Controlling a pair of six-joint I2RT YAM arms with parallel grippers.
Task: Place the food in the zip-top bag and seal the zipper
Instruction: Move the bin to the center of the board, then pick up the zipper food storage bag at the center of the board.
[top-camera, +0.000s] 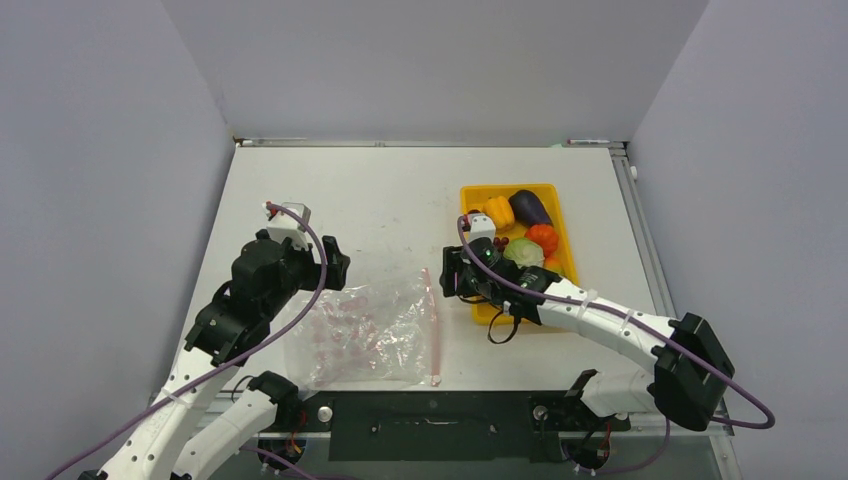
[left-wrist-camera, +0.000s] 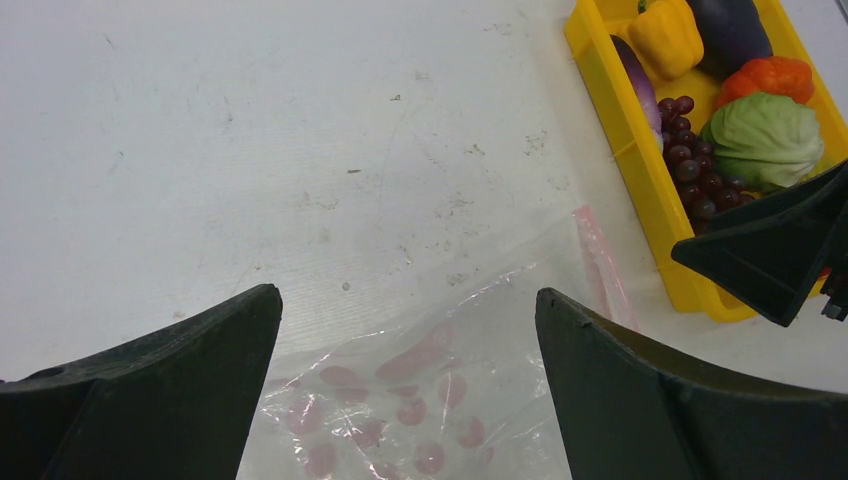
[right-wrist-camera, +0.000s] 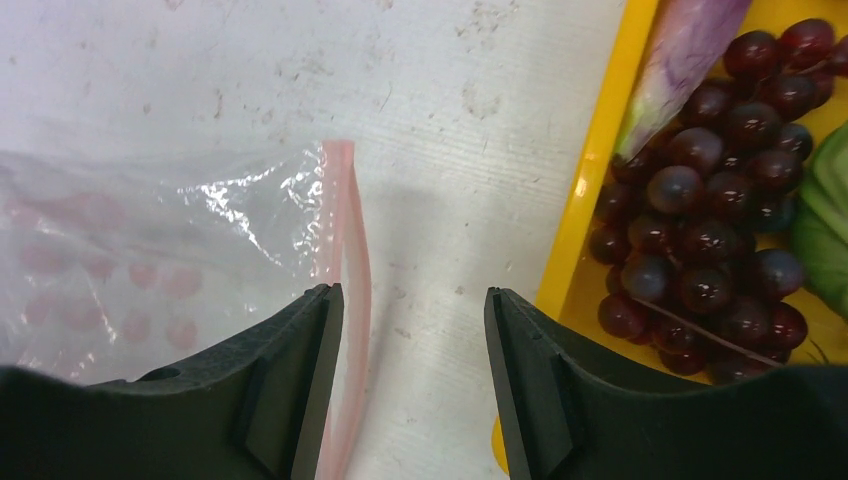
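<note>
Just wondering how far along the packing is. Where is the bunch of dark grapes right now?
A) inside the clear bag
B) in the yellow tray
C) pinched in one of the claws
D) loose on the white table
B: the grape bunch lies inside the yellow tray among the other toy food, well apart from the zip-top bag on the table.

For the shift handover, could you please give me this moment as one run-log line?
left gripper open above bag edge | right gripper open, empty, between zipper and tray | food in tray | bag flat, unfilled
</note>
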